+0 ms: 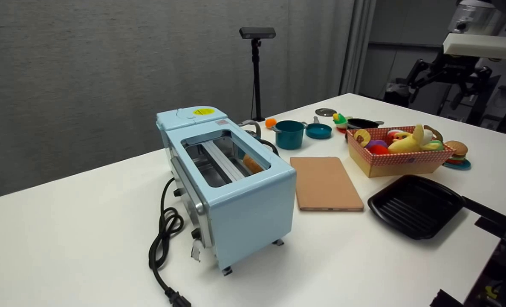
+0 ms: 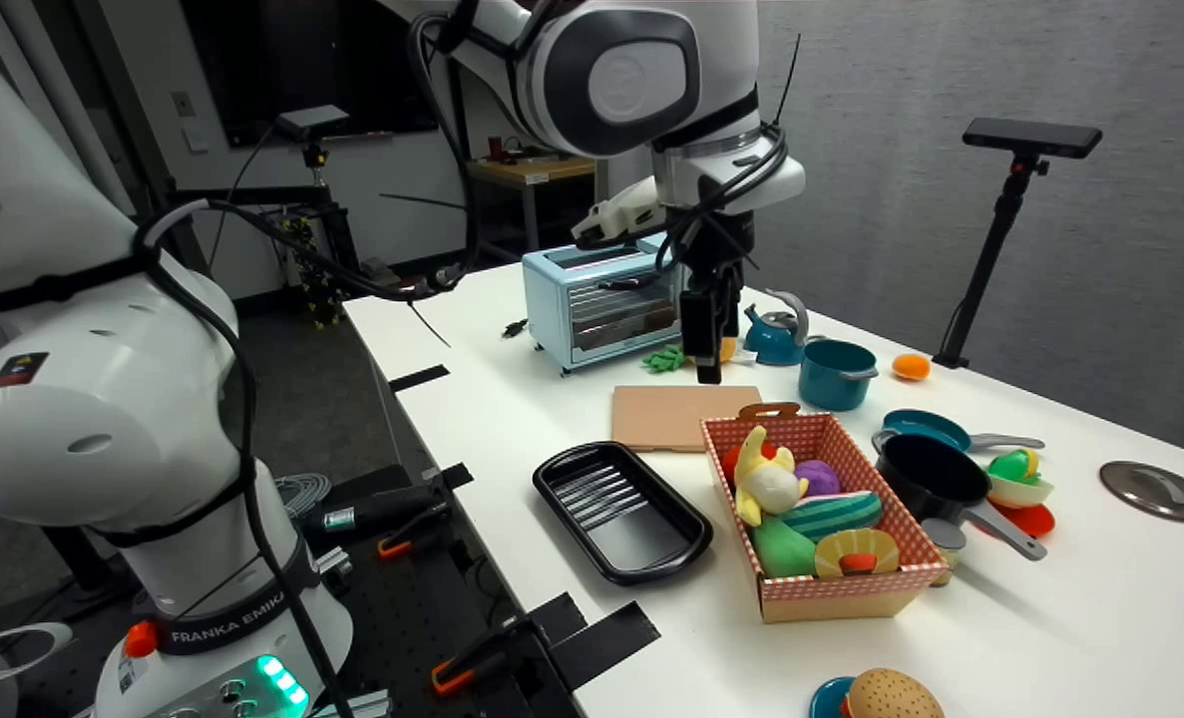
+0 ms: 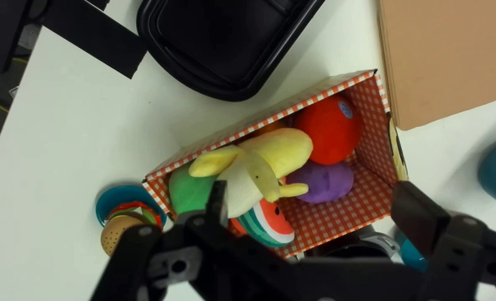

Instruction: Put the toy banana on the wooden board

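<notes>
Both exterior views slant across the table (image 1: 86, 213); the wrist view, nearer, faces down.

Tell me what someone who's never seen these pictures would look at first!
Probably the big white robot arm, filling the left side of an exterior view and reaching over the table. Next might come the red-checked basket of bright toy food, beside the black pan, with a yellow banana on top. The light blue toaster would likely stand out too, near the brown board.
</notes>
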Controlling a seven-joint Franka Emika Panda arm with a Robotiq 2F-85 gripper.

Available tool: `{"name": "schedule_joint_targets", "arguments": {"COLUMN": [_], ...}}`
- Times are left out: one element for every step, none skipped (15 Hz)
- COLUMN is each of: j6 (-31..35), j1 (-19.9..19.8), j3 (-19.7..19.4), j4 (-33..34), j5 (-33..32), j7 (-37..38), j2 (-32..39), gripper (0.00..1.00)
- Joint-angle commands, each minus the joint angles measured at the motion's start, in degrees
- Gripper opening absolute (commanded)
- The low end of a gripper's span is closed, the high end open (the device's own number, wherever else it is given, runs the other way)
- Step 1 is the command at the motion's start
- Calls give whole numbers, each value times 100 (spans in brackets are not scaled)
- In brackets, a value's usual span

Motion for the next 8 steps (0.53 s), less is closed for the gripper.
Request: {"name": "schedule_joint_targets", "arguments": {"j6": [180, 202, 219, 234, 240, 250, 251, 258], "j1": [-118, -136, -153, -168, -189, -200, -212, -217], "j3": [-58, -79, -105, -127, -151, -176, -197, -218], "j4": [92, 104, 122, 139, 160, 176, 204, 226], "j5": [-240, -254, -277, -310, -365, -406, -457, -491], "j7": [225, 231, 234, 247, 263, 286, 320, 351], "j2": [148, 181, 220, 262, 306, 346, 396, 444], "gripper": [100, 100, 100, 100, 100, 100, 100, 100]}}
